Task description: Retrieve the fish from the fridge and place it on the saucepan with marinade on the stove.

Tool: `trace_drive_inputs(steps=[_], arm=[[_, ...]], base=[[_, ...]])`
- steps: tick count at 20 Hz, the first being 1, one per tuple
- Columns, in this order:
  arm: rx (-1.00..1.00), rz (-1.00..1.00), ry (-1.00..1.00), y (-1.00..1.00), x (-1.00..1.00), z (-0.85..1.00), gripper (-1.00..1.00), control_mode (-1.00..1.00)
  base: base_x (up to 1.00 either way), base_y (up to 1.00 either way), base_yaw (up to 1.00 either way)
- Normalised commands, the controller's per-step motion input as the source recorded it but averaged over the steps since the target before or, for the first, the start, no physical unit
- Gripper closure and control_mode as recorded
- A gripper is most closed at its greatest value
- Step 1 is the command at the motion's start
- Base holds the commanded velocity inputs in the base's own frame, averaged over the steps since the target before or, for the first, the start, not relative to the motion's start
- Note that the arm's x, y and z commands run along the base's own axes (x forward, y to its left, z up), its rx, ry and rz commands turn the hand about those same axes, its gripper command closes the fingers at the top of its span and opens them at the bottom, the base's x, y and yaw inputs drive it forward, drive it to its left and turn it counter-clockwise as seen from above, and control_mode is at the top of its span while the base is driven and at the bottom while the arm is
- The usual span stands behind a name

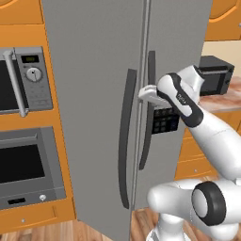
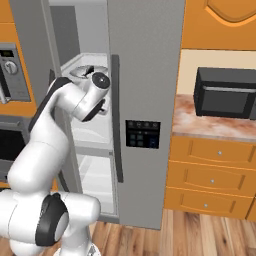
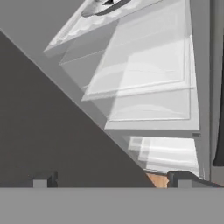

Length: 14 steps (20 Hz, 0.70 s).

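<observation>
- Fridge (image 1: 94,94): tall grey steel, two doors with long dark handles. Left door swung open; right door shut, with a black dispenser panel (image 2: 143,133) on its front.
- White shelves (image 2: 92,130) show through the gap between the doors.
- Robot arm (image 2: 45,135) reaches from the base into that gap.
- Black microwave (image 2: 226,93) on the marbled worktop (image 2: 210,127), right of the fridge; orange drawers below.
- Steel oven (image 1: 26,164) with dark window, left of the fridge.
- Fish (image 2: 89,71): pale grey shape lying on an upper shelf inside the fridge, just above the wrist; at the top edge of the hand view (image 3: 103,6).
- Hand (image 3: 111,179): fingers wide apart, holding nothing, pointed at the lower shelves past the open door's edge.
</observation>
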Motion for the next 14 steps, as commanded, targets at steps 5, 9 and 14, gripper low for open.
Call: trace_drive_inputs(steps=[5,9,14], arm=[[0.0,0.1,0.0,0.58,0.08,-0.01,-1.0,-1.0],[0.03,0.11,0.0,0.71,0.07,-0.04,-1.0,-1.0],[0.04,0.1,0.0,1.0,-0.01,-0.01,-1.0,-1.0]], base=[[0.0,0.0,0.0],[0.0,0.0,0.0],[0.0,0.0,0.0]])
